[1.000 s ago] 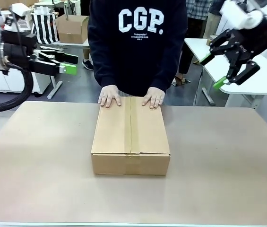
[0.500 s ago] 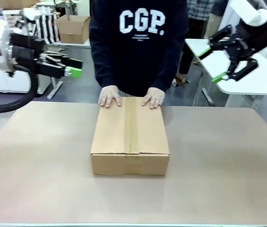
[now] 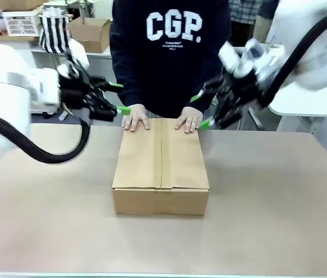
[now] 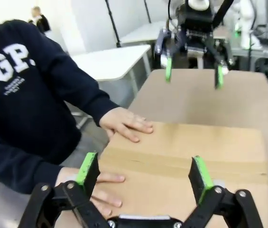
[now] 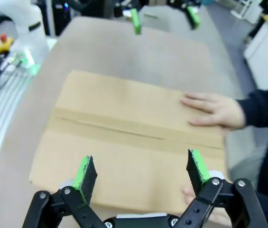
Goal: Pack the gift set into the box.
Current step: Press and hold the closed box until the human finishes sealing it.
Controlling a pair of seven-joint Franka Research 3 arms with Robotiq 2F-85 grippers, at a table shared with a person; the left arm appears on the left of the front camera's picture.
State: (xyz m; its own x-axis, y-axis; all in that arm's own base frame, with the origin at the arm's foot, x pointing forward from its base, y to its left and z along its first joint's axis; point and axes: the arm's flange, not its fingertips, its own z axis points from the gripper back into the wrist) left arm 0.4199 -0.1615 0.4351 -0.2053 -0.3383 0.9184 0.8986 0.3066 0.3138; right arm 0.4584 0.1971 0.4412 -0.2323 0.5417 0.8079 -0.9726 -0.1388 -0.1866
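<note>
**Front view w/ both wrist views.** Vs. approx. 1 s earlier, both arms had swung in from high, outboard positions. The L gripper [image 3: 120, 98] hung just beside the far-left corner of the box [image 3: 161, 168]. The R gripper [image 3: 201, 110] hung just beside its far-right corner. Both were above the table [image 3: 279, 191] and apart from the cardboard.

The box had not shifted. It lay mid-table w/ top flaps shut flat and the centre seam [image 3: 161, 153] running away from the robot. The person's hand nearer the L gripper [image 3: 134, 120] and the other hand [image 3: 187, 120] pressed on the flaps' far edge, as before.

**Pincers:** both were spread wide and empty. In each wrist view the box top lay beyond and between the green pads [image 4: 87, 168], w/ no contact.

**Reading (judgement):** this was an approach phase, w/ the grippers converging on the box's far end. Whether the gift set already lay inside the shut box could not be told. If it did, sealing or holding remained. If not, the flaps would need opening first. The person's fingers lay near both pincers, so pinch risk was high.
</note>
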